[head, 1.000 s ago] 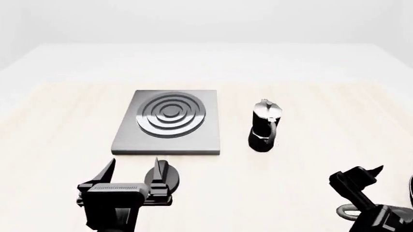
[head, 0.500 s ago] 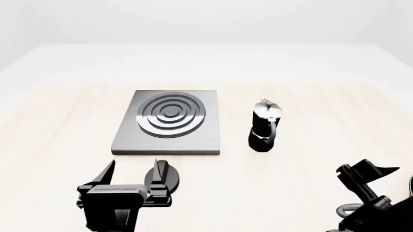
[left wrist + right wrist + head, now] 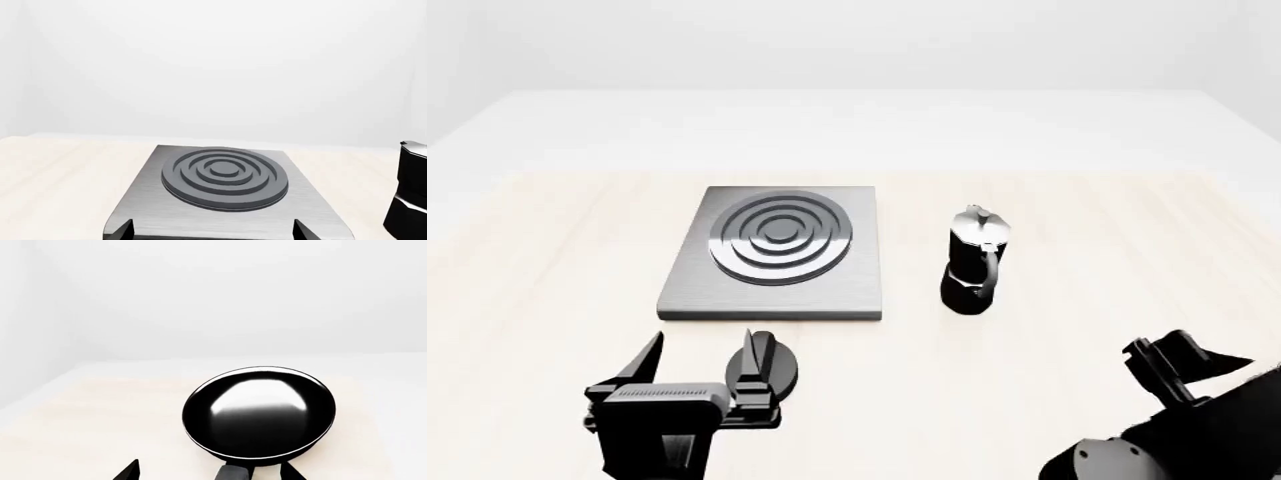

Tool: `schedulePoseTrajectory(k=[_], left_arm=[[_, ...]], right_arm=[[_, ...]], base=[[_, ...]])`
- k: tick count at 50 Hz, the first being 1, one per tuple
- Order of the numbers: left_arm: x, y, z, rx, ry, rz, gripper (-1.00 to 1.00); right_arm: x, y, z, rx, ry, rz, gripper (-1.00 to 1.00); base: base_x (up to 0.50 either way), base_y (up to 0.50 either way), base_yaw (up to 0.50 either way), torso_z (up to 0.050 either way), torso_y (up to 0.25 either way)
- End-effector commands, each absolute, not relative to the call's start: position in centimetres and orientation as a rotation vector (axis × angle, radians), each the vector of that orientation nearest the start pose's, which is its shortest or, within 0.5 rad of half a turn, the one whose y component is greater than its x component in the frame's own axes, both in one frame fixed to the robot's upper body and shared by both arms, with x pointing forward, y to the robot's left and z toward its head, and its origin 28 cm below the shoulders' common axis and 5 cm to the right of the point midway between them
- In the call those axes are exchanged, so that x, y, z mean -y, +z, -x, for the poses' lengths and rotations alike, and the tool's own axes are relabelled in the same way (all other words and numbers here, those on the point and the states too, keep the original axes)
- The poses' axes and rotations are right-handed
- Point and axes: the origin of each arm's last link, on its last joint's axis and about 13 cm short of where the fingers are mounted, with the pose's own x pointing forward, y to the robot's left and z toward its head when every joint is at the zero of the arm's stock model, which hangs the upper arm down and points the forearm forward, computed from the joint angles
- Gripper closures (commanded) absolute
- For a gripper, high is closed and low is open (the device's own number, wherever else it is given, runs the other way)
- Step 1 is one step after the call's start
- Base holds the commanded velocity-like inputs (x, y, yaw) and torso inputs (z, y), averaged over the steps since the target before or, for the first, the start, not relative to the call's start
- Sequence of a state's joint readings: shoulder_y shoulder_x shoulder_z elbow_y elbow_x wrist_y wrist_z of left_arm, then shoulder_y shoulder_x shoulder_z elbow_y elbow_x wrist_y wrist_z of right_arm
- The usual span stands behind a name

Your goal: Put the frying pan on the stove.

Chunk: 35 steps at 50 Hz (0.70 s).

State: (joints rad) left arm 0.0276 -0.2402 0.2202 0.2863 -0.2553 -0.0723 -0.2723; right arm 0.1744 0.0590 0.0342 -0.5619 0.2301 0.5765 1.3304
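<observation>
Beside the stove (image 3: 771,268) stands a moka pot (image 3: 976,262); both grippers gape, empty.

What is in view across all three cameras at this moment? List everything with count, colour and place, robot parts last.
stove: one, grey plate with dark ring burner, on the table ahead of the left arm.
moka pot: one, black and silver, upright beside the stove.
frying pan: one, glossy black, on the table, seen only in the right wrist view.
table: one, pale wood.
left gripper: one, black, open, empty, short of the stove.
right gripper: one, black, open, either side of the pan's handle.
</observation>
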Motion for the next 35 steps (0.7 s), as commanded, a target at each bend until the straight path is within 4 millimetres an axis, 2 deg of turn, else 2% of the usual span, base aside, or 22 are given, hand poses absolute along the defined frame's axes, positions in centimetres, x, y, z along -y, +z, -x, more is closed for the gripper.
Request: schedulePoseTrajectory(k=[1, 16, 27, 35], left_arm=[[-20.4, 5.7, -19.9, 0.117, -0.010, 0.056, -1.00], [-20.4, 5.7, -19.9, 0.120, -0.010, 0.058, -1.00], [-20.6, 5.6, -19.9, 0.120, 0.003, 0.059, -1.00], [-20.5, 5.6, -19.9, 0.115, -0.003, 0.057, -1.00]], right_arm=[[10.4, 12.0, -23.7, 0.009, -1.249, -0.234, -1.00], [10.7, 11.5, -25.0, -0.021, -1.362, -0.226, -1.00], [10.1, 11.7, -26.5, -0.048, -1.386, -0.202, -1.00], [9.9, 11.5, -26.8, -0.059, -1.386, -0.194, -1.00]], base=[[0.00, 0.00, 0.00, 0.000, 0.000], [0.00, 0.00, 0.00, 0.000, 0.000], [0.00, 0.00, 0.00, 0.000, 0.000], [0.00, 0.00, 0.00, 0.000, 0.000]])
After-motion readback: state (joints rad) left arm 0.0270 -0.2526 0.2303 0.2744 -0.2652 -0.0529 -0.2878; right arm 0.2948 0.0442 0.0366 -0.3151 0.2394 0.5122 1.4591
